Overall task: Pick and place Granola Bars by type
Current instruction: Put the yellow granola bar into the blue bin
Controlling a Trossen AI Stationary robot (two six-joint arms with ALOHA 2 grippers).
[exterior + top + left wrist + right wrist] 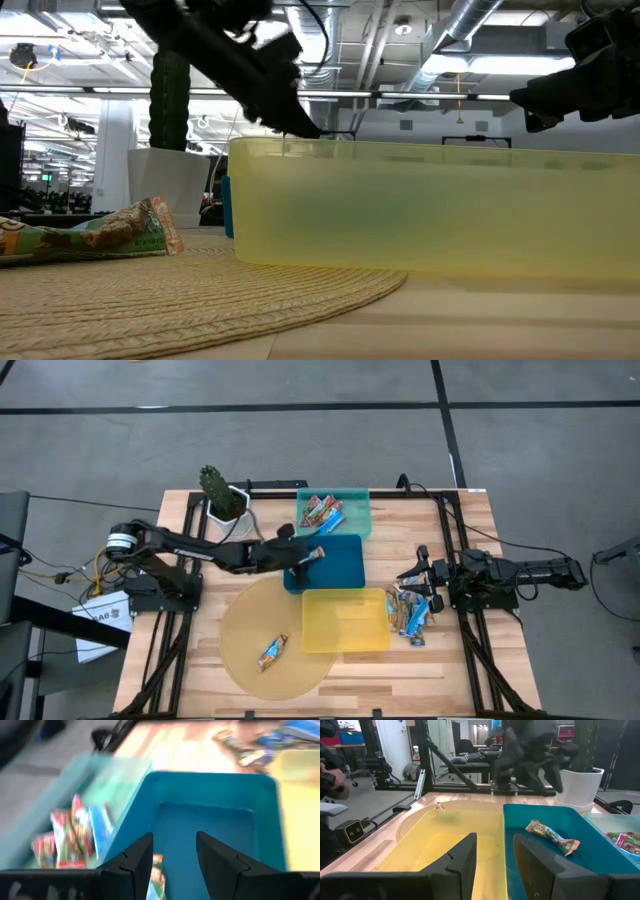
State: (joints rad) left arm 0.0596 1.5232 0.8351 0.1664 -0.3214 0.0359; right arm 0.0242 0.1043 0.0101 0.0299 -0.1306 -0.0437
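A tan-green granola bar (552,836) lies on the floor of the blue tray (345,570), near its far left corner. My left gripper (174,842) hangs open just above that bar (313,554), clear of it. Red and blue bars (322,512) lie in the teal tray (358,500) behind. One more bar (272,651) rests on the round woven mat (240,630). Loose bars (412,610) lie on the table to the right of the yellow tray (345,635). Beside them my right gripper (495,842) waits, open, with nothing between its fingers.
A potted cactus (222,495) stands at the far left, behind my left arm. Black frame rails (452,540) run along the table's sides. The three trays sit close together at mid-table. A person's hand (332,777) shows in the room beyond the table's left side.
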